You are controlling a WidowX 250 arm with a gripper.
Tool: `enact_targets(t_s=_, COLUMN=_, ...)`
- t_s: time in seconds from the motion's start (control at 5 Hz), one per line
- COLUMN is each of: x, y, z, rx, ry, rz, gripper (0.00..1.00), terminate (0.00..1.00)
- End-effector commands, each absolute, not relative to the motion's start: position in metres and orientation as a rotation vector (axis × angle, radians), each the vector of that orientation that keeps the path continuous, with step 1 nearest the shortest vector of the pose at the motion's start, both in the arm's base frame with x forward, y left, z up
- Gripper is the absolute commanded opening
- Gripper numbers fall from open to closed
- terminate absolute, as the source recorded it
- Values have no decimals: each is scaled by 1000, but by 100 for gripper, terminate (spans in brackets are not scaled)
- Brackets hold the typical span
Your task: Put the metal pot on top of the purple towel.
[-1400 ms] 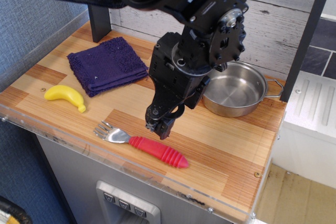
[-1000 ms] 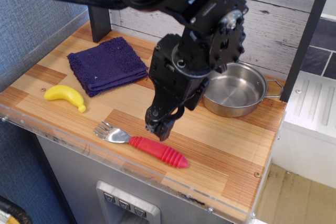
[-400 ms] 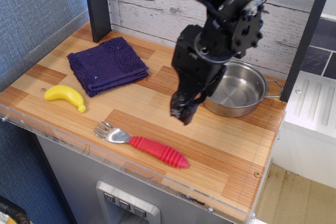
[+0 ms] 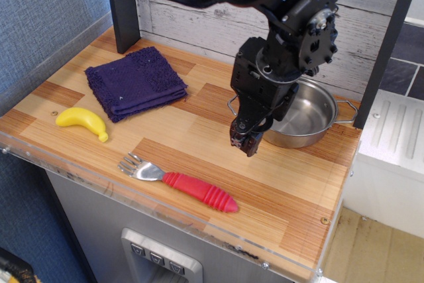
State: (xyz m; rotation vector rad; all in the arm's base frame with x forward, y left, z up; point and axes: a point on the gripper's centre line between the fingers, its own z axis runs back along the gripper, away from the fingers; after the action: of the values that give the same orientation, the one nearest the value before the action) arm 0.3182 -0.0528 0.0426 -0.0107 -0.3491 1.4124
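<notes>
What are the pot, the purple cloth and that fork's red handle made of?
The metal pot looks like polished steel, judging by its mirror-like reflections. The purple towel seems to be terry cloth, with a nubby looped pile. The fork's red handle is probably plastic or rubber: matte and ribbed.

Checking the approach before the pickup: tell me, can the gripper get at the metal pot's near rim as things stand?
Probably yes. The gripper hangs just in front of the metal pot, beside its left loop handle, and nothing lies between them. The pot is empty.

One metal pot (image 4: pixel 308 116), one purple towel (image 4: pixel 136 82), one banana (image 4: pixel 82 122), one fork (image 4: pixel 179 183)
</notes>
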Motion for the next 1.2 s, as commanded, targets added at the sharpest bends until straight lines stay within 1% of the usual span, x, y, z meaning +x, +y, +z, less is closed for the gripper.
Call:
enact_targets(t_s=0.0, x=342, y=-53, z=37, rx=-64, ry=-362, rz=1417, gripper=100, terminate=0)
enact_targets(t_s=0.2, x=351, y=-57, z=26, rx=5, ry=-309, rz=1376, gripper=0, terminate=0)
enact_targets(t_s=0.6, x=361, y=-69, z=21, rx=89, ry=-262, rz=1325, gripper=0, terminate=0)
enact_targets(t_s=0.8, x=362, y=-75, z=24, rx=96, ry=-260, rz=1318, gripper=0, terminate=0)
enact_targets(t_s=1.0, x=361, y=-78, z=32, rx=77, ry=-276, rz=1320, gripper=0, terminate=0)
